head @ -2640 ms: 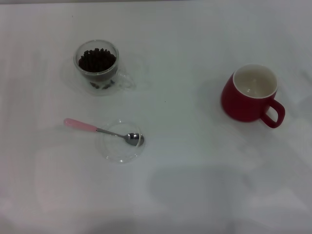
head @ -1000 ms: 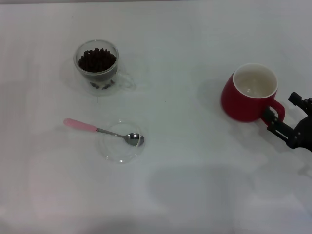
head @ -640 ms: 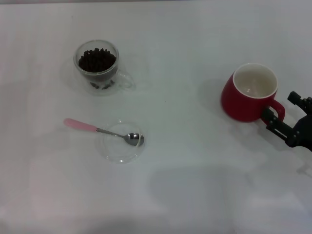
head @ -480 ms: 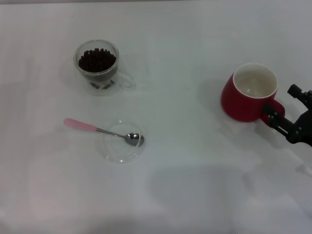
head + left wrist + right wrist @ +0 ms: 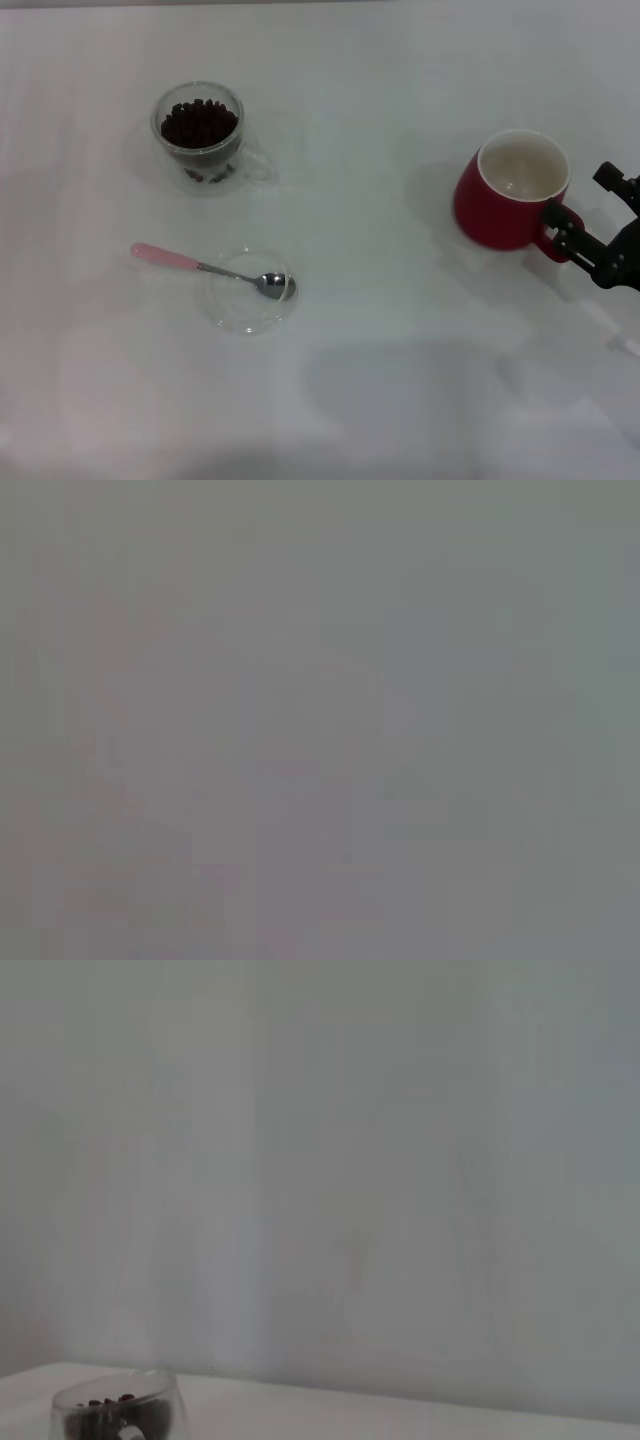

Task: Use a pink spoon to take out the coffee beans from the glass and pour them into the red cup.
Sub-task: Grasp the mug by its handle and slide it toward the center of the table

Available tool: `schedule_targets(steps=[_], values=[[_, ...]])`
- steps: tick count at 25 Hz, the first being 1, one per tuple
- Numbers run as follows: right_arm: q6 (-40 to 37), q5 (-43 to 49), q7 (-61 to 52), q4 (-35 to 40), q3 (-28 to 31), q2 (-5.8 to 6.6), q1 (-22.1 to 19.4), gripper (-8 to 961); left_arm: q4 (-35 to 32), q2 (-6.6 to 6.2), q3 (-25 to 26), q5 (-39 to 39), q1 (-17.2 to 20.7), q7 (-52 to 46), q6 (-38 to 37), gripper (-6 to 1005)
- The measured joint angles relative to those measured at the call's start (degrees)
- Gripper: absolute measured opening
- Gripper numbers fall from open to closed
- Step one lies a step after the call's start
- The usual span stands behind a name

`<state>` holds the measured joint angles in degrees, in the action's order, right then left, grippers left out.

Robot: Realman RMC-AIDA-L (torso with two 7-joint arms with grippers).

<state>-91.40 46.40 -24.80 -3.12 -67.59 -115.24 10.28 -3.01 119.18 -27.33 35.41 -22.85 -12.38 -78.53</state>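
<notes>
**At the cup's handle: right gripper closing in, spoon lying untouched**

On the white table (image 5: 400, 380), the spoon (image 5: 212, 269) is lying with its pink handle pointing toward the robot's left and its silver bowl resting inside a flat clear dish (image 5: 249, 291). Nothing is touching it.

Farther from the robot, beyond the spoon's handle end, the glass (image 5: 201, 137) is standing upright, with the dark beans (image 5: 199, 123) filling it close to the rim. Its clear handle is pointing toward the robot's right. The glass and the dish are sitting apart from each other.

Well across the table on the robot's right, the cup (image 5: 512, 192) is standing upright, its cream inside showing no beans. Its red loop handle is facing the right edge of the head view.

The right gripper (image 5: 592, 222) is reaching in from that edge, its black fingers spread apart near the cup's handle. One finger (image 5: 566, 238) is sitting right against the handle; whether it is pressing on it cannot be told.

The right wrist view is showing mostly a pale wall, with the glass (image 5: 118, 1412) and its beans (image 5: 108, 1403) appearing at one corner.

The left gripper is appearing nowhere; the left wrist view is giving only flat grey.
</notes>
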Motion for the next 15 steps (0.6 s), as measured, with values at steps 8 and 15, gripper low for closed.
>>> schedule_targets(steps=[8, 15], values=[[1.33, 0.0, 0.22, -0.41, -0.01, 0.02, -0.26, 869, 0.14, -0.05, 0.0, -0.08, -0.29, -0.1, -0.09, 888], [2.24, 0.0, 0.23, -0.48, -0.59, -0.03, -0.43, 869, 0.19, -0.04, 0.0, 0.1, -0.3, -0.11, -0.09, 887]])
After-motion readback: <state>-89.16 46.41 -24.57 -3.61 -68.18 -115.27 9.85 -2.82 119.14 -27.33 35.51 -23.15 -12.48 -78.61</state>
